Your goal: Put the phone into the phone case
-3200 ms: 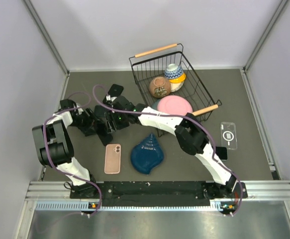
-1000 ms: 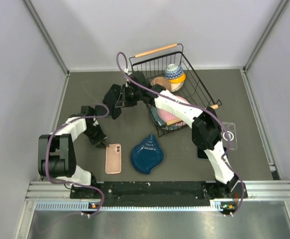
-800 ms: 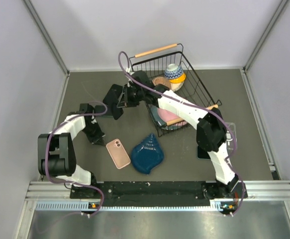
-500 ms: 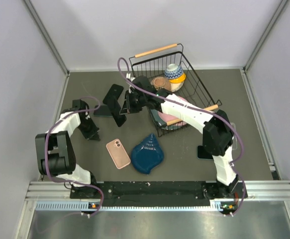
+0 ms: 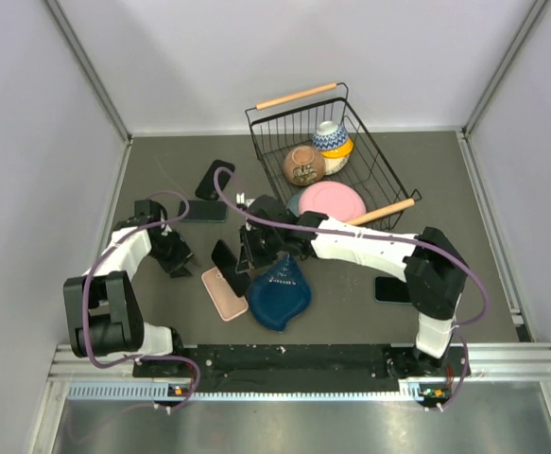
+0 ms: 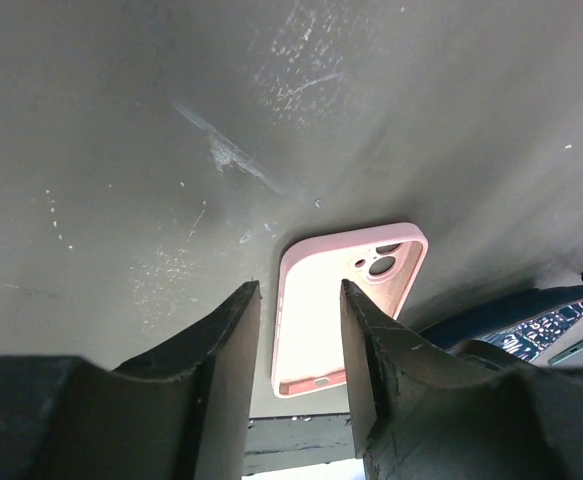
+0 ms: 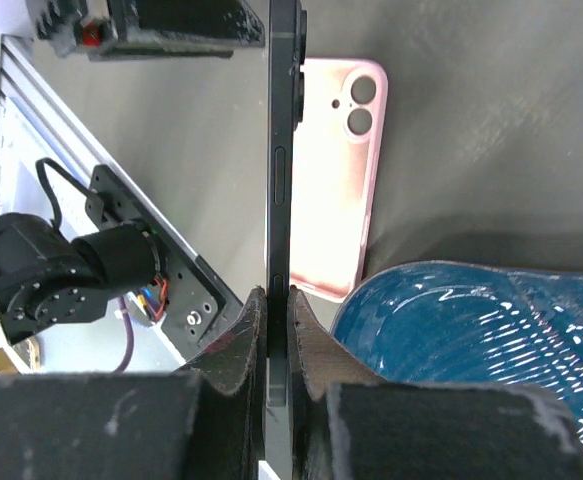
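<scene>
The pink phone case point(image 5: 224, 293) lies flat on the dark table, tilted, with its open side up. My right gripper point(image 5: 243, 257) is shut on a black phone point(image 5: 226, 264) and holds it on edge just above the case's far end. In the right wrist view the phone point(image 7: 279, 150) stands edge-on between the shut fingers of the right gripper point(image 7: 276, 295), and the case point(image 7: 336, 170) lies beyond it. My left gripper point(image 5: 184, 261) sits left of the case. Its wrist view shows the left gripper point(image 6: 299, 290) open and holding nothing, with the case point(image 6: 341, 300) just ahead.
A blue shell-shaped dish point(image 5: 281, 293) touches the case's right side. Two more black phones point(image 5: 215, 180) point(image 5: 204, 211) lie further back and another point(image 5: 391, 289) at the right. A wire basket point(image 5: 379, 170) holds bowls, and a pink plate point(image 5: 333, 200) sits in it.
The right arm has swung the black phone from near the basket over the pink case. The left gripper turned the case askew, then drew back a little and closed partway.
</scene>
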Robot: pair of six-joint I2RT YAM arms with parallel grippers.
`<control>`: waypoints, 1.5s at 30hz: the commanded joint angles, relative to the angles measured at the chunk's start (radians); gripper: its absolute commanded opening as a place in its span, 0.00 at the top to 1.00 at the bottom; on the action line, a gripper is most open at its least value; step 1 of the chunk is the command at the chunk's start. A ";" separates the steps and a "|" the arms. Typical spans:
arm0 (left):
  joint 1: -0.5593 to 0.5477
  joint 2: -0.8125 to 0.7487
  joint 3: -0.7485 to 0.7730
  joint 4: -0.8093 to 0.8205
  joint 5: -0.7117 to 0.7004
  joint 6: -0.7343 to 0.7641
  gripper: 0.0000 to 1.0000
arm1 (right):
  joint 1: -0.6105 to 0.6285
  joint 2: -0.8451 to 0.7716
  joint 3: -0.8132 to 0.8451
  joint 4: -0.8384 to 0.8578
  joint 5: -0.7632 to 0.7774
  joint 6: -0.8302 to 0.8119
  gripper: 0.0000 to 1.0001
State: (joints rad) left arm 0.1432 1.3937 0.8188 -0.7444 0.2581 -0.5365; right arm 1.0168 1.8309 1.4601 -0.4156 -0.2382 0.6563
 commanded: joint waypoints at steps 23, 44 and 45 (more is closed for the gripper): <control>0.067 0.035 -0.110 0.033 -0.022 -0.074 1.00 | 0.118 0.039 -0.113 0.239 0.099 0.193 1.00; 0.065 -0.002 -0.195 0.100 -0.031 -0.109 1.00 | 0.141 0.183 -0.104 0.284 0.063 0.241 1.00; 0.065 -0.002 -0.193 0.100 -0.037 -0.109 1.00 | 0.141 0.188 -0.104 0.294 0.054 0.240 1.00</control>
State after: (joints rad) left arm 0.2070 1.3914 0.6506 -0.6804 0.2726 -0.6388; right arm 1.1385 1.9675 1.3354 -0.1890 -0.1631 0.8803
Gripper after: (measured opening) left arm 0.008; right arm 0.035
